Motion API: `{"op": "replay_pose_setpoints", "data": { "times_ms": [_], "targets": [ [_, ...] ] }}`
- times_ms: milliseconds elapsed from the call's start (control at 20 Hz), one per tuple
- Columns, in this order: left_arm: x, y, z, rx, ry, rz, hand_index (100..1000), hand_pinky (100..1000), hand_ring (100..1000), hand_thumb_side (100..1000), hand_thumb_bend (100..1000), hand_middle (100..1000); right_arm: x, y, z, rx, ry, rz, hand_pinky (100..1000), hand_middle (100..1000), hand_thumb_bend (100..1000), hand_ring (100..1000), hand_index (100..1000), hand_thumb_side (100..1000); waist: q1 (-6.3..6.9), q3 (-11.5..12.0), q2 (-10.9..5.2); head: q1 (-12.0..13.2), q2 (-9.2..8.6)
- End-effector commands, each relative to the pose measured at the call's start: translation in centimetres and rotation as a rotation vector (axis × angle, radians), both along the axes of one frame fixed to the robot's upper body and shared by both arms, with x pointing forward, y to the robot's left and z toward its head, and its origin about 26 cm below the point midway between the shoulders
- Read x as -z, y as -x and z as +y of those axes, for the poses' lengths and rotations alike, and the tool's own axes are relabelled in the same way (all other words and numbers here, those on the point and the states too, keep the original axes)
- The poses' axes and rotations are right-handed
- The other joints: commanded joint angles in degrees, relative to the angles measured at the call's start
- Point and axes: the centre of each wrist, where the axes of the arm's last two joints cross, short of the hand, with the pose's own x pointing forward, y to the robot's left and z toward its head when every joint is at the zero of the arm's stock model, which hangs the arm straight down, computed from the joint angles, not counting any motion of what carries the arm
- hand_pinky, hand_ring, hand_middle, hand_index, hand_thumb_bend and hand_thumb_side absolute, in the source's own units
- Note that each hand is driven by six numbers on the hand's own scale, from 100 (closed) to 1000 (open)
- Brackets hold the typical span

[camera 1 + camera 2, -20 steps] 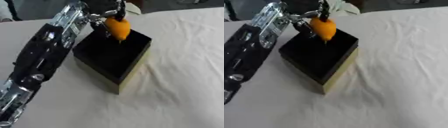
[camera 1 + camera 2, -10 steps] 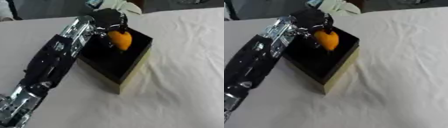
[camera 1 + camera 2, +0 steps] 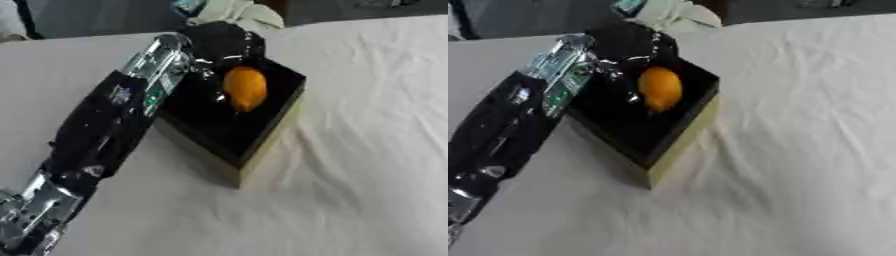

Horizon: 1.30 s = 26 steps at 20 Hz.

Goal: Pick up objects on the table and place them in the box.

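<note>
Nearest, the left arm [image 3: 105, 130] slants up from the lower left over the white cloth [image 3: 367, 150]. Beyond it, the black box [image 3: 262, 127] sits open. Inside hangs an orange oval object [image 3: 245, 89], long axis roughly upright, narrower end down. The left hand [image 3: 217, 45] is above it; whether its fingers grip it cannot be told. No writing is legible.

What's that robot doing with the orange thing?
The robot's left arm reaches over a black box on a white cloth. Its left robot hand is at the box's far corner, with an orange, egg-shaped thing just below it, over the opening. It looks like it is putting the thing in. Whether the fingers are on it is hard to tell. Something white lies behind the box. The right robot hand is out of sight.
</note>
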Motion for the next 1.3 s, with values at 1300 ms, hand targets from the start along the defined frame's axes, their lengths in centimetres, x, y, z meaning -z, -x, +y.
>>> {"op": "replay_pose_setpoints", "data": {
  "times_ms": [1300],
  "targets": [
    [-8.6, 6.8, 9.3, -0.063, 0.535, -0.376, 775, 509, 658, 203, 414, 748, -1.0, 0.5, -0.8, 0.036, 0.014, -0.043, 772, 696, 265, 753, 854, 1000, -0.31, 1.0, -1.82, -2.8, -0.61]
  ]
}}
